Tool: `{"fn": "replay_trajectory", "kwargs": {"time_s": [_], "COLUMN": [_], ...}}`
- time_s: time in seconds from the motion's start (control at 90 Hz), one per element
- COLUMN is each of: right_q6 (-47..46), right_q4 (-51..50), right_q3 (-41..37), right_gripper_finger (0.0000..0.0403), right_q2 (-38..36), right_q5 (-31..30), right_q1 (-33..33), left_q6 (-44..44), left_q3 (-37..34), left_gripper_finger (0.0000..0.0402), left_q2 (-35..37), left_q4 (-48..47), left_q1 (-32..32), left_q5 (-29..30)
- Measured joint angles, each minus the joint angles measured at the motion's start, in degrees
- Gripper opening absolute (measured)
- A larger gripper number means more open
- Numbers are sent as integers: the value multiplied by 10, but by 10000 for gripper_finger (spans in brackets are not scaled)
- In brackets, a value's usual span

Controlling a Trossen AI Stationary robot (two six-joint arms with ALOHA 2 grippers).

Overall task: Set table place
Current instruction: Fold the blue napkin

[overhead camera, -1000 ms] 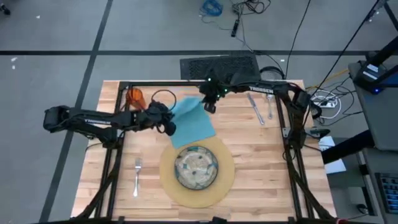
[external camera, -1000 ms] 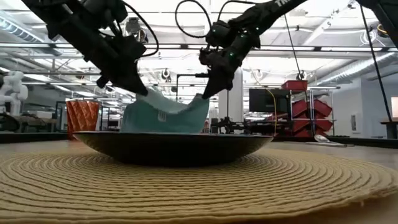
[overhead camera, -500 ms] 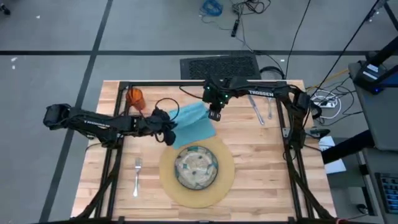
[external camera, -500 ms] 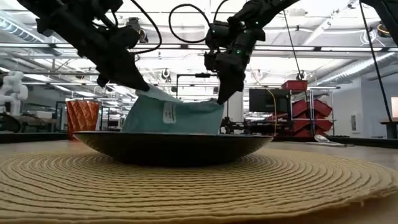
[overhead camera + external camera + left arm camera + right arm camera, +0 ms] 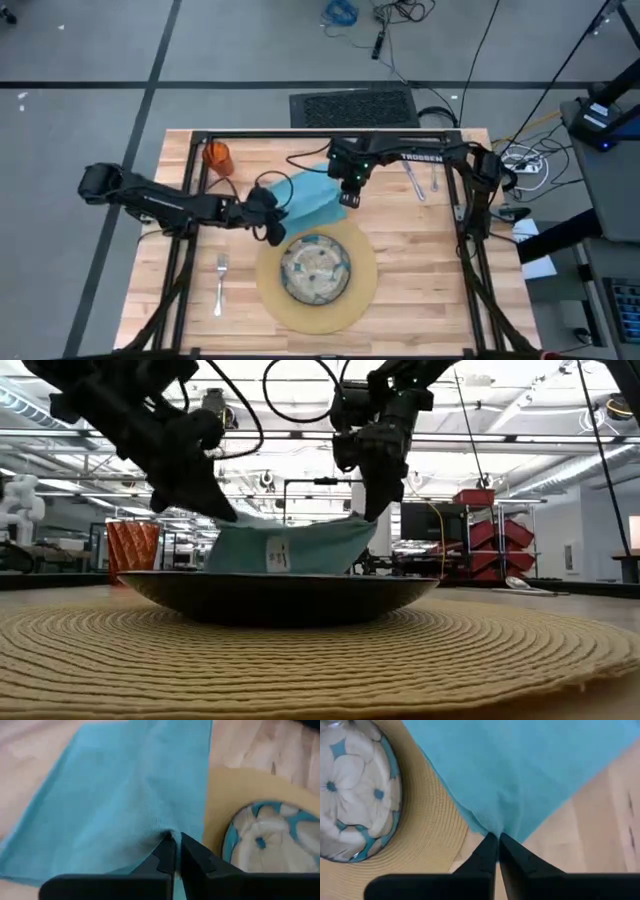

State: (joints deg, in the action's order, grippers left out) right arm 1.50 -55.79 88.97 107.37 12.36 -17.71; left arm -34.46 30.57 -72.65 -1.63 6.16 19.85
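I pinch the soft teal napkin (image 5: 308, 197) at two corners, left gripper (image 5: 277, 221) and right gripper (image 5: 350, 194) both clamped tight on it, so it hangs taut for folding. It hovers between the table's (image 5: 420, 280) far edge and the woven round mat (image 5: 362, 285) bearing the glazed plate (image 5: 315, 268); fork (image 5: 220, 283) nears the left edge.

This is a robotics lab or workshop in an open industrial hall. Past the table (image 5: 560, 592) run exposed ceiling trusses (image 5: 500, 450) with strip lights, a dark monitor (image 5: 422, 520) and red bin racks (image 5: 497, 545). Overhead, loose cables (image 5: 400, 15) trail across grey, tape-lined floor (image 5: 80, 60); the far-left white shape (image 5: 18, 500) may be another robot.
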Motion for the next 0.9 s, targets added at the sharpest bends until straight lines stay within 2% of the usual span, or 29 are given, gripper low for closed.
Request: {"fn": "replay_trajectory", "kwargs": {"time_s": [0.289,0.411,0.689,0.9], "right_q6": [-11,-13,-17,-16], "right_q4": [3,15,53,42], "right_q3": [-14,-22,-24,-24], "right_gripper_finger": [0,0,0,0], "right_q2": [0,0,8,20], "right_q5": [2,14,41,45], "right_q1": [-2,-2,-2,-2], "left_q6": [-10,3,2,-13], "left_q3": [0,0,0,0], "left_gripper_finger": [0,0,0,0], "left_q2": [-22,-7,56,75], "left_q4": [13,6,-77,-95], "left_q1": [11,11,12,13], "left_q5": [5,5,35,50]}}
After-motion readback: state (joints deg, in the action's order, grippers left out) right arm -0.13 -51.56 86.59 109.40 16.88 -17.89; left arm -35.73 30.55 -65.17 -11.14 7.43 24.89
